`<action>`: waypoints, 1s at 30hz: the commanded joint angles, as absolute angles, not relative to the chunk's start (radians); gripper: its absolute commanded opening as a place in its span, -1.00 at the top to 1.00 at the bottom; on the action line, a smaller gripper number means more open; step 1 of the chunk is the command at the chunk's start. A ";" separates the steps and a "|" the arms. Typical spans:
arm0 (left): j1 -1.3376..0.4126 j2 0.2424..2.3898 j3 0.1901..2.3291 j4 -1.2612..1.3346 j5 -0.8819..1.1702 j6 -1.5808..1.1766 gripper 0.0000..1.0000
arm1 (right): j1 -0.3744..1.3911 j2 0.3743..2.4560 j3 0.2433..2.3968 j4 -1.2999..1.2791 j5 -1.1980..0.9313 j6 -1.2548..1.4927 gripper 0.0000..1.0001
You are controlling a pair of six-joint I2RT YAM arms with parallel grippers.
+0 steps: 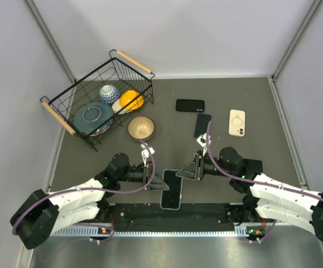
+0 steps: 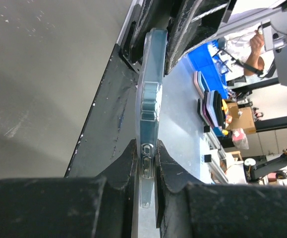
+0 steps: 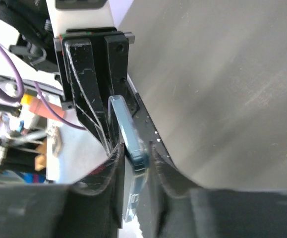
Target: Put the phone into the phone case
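Note:
A dark-screened phone (image 1: pixel 172 188) is held in a clear phone case above the table's near edge, between both grippers. My left gripper (image 1: pixel 154 177) is shut on the case's edge; the left wrist view shows the clear phone case (image 2: pixel 150 84) pinched between the fingers of the left gripper (image 2: pixel 146 151). My right gripper (image 1: pixel 189 172) straddles the opposite edge. In the right wrist view the phone's blue edge (image 3: pixel 127 130) and the clear case (image 3: pixel 132 198) sit between the fingers of the right gripper (image 3: pixel 137 152), with a thin gap on the right side. The phone's corner looks tilted against the case there.
A black phone (image 1: pixel 190 105), a dark phone (image 1: pixel 202 125) and a cream case with a ring (image 1: pixel 237 122) lie at the back right. A wire basket (image 1: pixel 66 96) with bowls stands at the back left, a gold bowl (image 1: pixel 141 128) beside it. A black rail (image 1: pixel 206 211) runs along the near edge.

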State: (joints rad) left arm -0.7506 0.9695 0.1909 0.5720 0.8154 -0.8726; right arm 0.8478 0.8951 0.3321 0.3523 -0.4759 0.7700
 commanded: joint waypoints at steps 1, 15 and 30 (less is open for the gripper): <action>-0.746 0.942 0.183 0.670 0.719 -0.920 1.00 | 0.865 0.884 0.305 0.583 -0.552 0.881 0.91; -0.742 0.942 0.215 0.744 0.732 -0.966 0.06 | 0.865 0.841 0.328 0.493 -0.612 0.821 1.00; -0.744 0.977 0.281 0.551 0.687 -0.855 0.92 | 0.865 0.891 0.331 0.480 -0.537 0.818 1.00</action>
State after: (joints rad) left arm -0.7467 0.9588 0.2184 0.6289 0.7784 -0.9096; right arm 0.8509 0.8707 0.2886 0.4171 -0.5575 0.8127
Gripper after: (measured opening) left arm 0.134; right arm 0.058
